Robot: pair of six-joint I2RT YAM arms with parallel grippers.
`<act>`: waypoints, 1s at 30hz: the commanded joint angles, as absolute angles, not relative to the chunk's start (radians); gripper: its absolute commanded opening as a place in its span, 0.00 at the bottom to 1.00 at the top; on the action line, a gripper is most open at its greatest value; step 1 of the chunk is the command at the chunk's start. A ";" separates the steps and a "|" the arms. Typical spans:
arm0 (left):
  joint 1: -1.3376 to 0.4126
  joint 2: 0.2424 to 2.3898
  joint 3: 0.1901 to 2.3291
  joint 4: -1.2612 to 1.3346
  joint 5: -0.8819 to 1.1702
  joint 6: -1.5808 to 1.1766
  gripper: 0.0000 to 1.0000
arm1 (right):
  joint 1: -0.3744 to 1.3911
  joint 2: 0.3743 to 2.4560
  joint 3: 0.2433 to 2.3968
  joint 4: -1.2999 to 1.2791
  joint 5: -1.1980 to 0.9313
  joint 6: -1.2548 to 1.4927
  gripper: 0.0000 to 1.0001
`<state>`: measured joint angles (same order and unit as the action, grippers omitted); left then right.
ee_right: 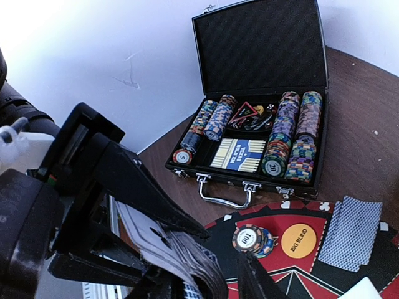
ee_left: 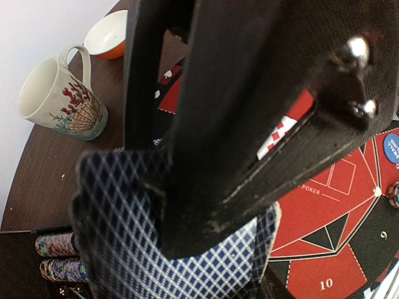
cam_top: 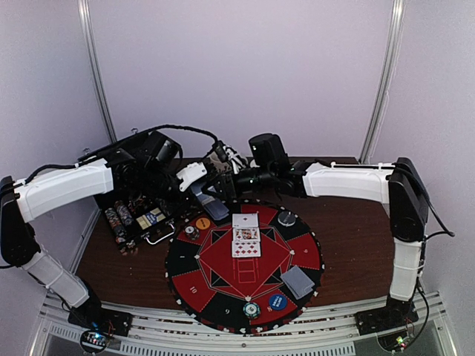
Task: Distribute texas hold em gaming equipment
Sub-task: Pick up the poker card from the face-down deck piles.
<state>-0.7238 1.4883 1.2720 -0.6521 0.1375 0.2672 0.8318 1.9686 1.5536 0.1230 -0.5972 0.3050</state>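
Now | left fingers point(ee_left: 249, 93) clenched on card deck point(ee_left: 124, 237) | right fingers point(ee_right: 252, 283): grip state cannot tell

One mug point(ee_left: 62, 103); one bowl point(ee_left: 109, 34); one case point(ee_right: 262, 43); one mat point(cam_top: 194, 285); one orange disc point(cam_top: 202, 222)

Table point(cam_top: 356, 245) is bare along the right edge and at the near-left corner: free passage at both. Open case point(cam_top: 137, 215) blocks the far-left corner, lid upright. Far-centre is crowded: left gripper point(cam_top: 210, 194) clamped on deck point(cam_top: 215, 208), right gripper point(cam_top: 234, 185) close against it. Mug point(ee_left: 59, 99) and bowl point(ee_left: 106, 34) stand off the mat point(cam_top: 215, 261). Cards point(cam_top: 246, 242) and discs point(cam_top: 202, 222) on it lie flat.
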 commanded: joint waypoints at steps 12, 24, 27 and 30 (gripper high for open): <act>-0.727 1.486 1.278 -0.609 0.097 0.268 0.40 | 0.833 1.899 1.569 -0.030 -0.517 0.280 0.25; -0.726 1.492 1.273 -0.609 0.051 0.253 0.41 | 0.832 1.898 1.614 -0.156 -0.488 0.255 0.00; -0.727 1.500 1.273 -0.609 0.027 0.243 0.40 | 0.831 1.877 1.612 -0.180 -0.485 0.249 0.00; -0.722 1.511 1.270 -0.609 0.010 0.228 0.41 | 0.830 1.844 1.601 -0.188 -0.463 0.256 0.00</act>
<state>-0.7288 1.4986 1.2697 -0.6586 0.0578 0.2588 0.8330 1.9110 1.5997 -0.1028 -0.5121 0.2649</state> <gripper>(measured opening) 0.407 0.019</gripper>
